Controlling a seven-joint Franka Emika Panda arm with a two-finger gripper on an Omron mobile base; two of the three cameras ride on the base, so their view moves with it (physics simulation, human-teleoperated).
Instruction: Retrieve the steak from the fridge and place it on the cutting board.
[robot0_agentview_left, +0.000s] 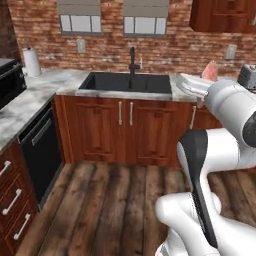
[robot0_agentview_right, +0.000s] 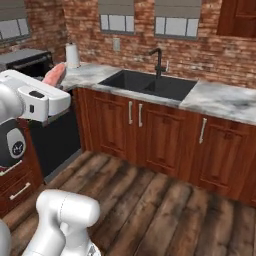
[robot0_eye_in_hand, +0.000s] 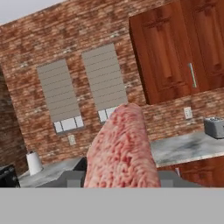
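Steak (robot0_eye_in_hand: 120, 151) rides upright at lower centre of the hand view, pinched in the widely opened gripper (robot0_agentview_left: 207, 80) above the countertop (robot0_agentview_left: 35, 97); a fast swing could probably shake it loose.

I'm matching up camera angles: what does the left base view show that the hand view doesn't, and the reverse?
Left base view alone: the sink with its black tap, the dishwasher and the wood floor. Hand view alone: the wall cupboard's upper part. Both: the steak held in the widely parted fingers, paper towel roll, toaster, brick wall and windows.
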